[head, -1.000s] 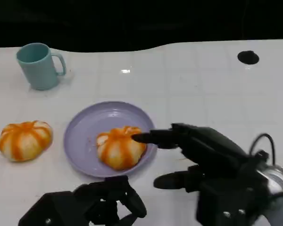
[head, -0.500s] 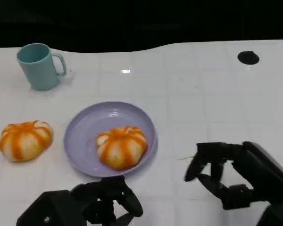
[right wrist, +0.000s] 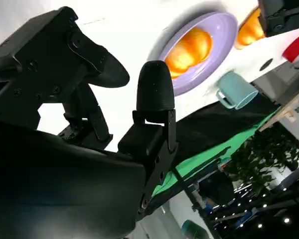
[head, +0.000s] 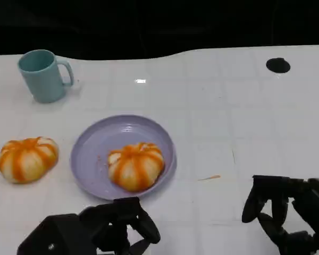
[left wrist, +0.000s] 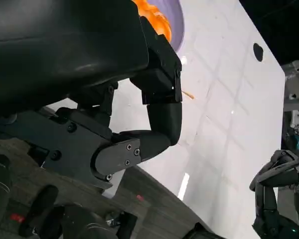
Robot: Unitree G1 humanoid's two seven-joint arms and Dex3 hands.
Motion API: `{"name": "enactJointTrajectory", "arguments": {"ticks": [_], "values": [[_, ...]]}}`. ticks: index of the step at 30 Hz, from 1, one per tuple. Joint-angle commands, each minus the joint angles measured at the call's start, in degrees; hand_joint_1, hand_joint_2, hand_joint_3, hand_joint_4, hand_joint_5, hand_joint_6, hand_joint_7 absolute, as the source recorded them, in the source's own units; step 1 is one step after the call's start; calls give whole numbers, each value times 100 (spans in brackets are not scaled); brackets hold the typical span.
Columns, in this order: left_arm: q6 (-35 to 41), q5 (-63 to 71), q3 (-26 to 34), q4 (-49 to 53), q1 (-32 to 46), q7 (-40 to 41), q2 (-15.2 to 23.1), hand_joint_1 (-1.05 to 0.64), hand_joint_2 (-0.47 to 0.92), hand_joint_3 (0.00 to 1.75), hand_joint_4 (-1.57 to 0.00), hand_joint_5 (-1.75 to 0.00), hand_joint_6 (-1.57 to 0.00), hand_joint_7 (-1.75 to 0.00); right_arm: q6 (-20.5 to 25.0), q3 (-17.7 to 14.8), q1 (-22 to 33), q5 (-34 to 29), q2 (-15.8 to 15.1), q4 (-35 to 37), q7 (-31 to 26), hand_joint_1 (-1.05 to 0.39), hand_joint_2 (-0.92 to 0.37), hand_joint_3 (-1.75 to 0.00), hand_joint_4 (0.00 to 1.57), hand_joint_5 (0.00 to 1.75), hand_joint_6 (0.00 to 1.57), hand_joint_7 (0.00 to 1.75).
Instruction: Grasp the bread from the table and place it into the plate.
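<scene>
An orange-striped bread (head: 135, 166) lies in the lilac plate (head: 93, 151) at the table's middle; the right wrist view shows the same bread (right wrist: 189, 47) in the plate (right wrist: 217, 37). A second bread (head: 26, 158) sits on the table left of the plate. My right hand (head: 287, 220) hovers low at the near right, well clear of the plate, with its fingers (right wrist: 154, 92) curled in and nothing in them. At the near edge, just in front of the plate, my left hand (head: 98, 234) has its fingers (left wrist: 159, 124) curled in on nothing.
A teal mug (head: 42, 74) stands at the back left. A black round spot (head: 278, 65) marks the table at the back right. A small orange crumb (head: 209, 178) lies right of the plate. The white table's dark far edge runs along the back.
My right hand has let go of the bread in the plate and drawn back to the near right. The bread stays in the plate. My left hand has barely moved.
</scene>
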Motion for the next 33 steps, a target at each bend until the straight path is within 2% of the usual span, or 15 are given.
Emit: {"name": "enactJointTrajectory", "arguments": {"ticks": [1, 12, 33], "values": [[-27, -69, 85, -4, 4, -51, 70, -34, 82, 69, -65, -175, -61, -144, 17, -130, 132, -137, 24, 57, -245, 4, -26, -139, 84, 174, 81, 140], [-166, -67, 213, -34, 140, -94, 170, -34, 82, 68, -64, -175, -60, -144, -95, 25, 172, -473, 102, 455, -674, 2, -31, -126, 84, 170, 81, 136], [-256, -156, 331, 98, 148, -158, 220, -31, 84, 68, -63, -175, -59, -145, 8, 176, 0, -721, 146, 578, -742, 0, -33, -118, 87, 168, 87, 126]]}}
